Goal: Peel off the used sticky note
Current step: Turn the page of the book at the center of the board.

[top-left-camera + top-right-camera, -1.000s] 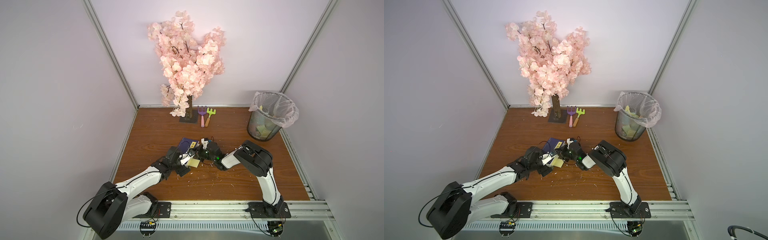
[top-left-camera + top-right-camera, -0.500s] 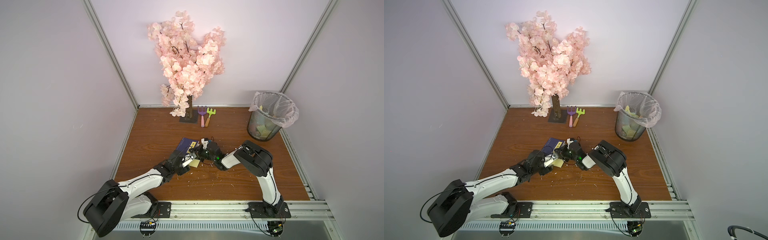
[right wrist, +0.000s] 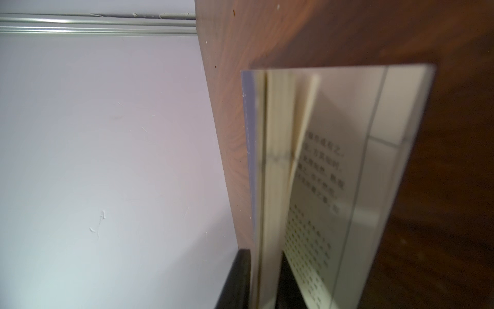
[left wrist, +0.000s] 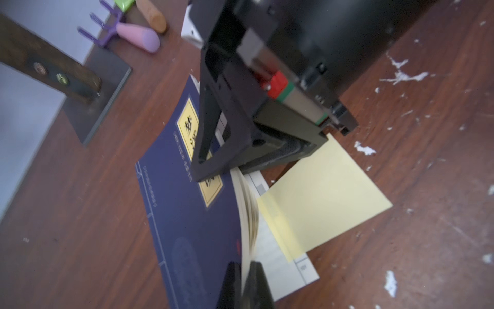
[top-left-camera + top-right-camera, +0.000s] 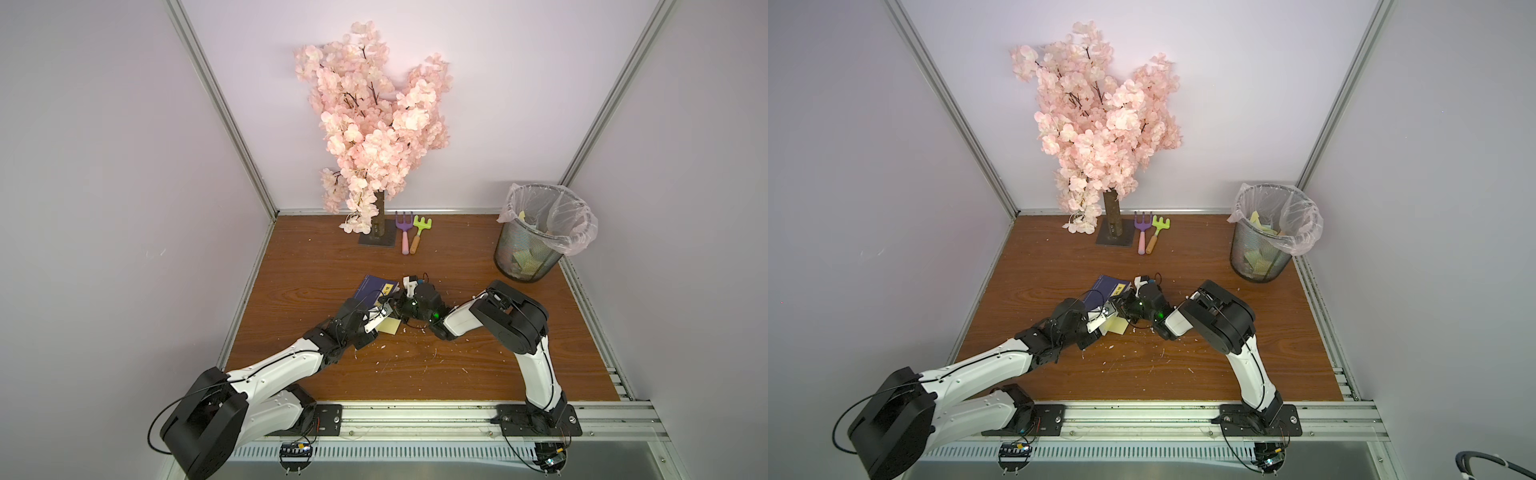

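- Left arm (image 5: 282, 370): stretched low and nearly straight from its base at the near rail, running diagonally to the middle of the table (image 5: 457, 357); wrist just above the wood.
- Left gripper (image 4: 243, 270): fingers pinched narrow on the fore edge of the book's raised cover and fanned leaves.
- Right arm (image 5: 536, 370): upper link stands up from its base, elbow sharply bent, forearm folded back low towards the centre, so the two grippers meet almost tip to tip.
- Right gripper (image 3: 264, 267): fingers a narrow gap apart, one on each side of the cover and a block of pages, holding them up on edge.
- Book (image 4: 181, 214): blue cover with a yellow label, mid-table, partly open, a printed white page lying flat beneath.
- Sticky note (image 4: 320, 195): pale yellow and blank, stuck by one edge to that flat page, the rest reaching out over the bare wood; in both top views it shows just below the meeting grippers (image 5: 390, 327) (image 5: 1116, 327). No finger is closed on it.
- Wire bin (image 5: 536, 245): far right corner, clear liner, yellow notes inside.
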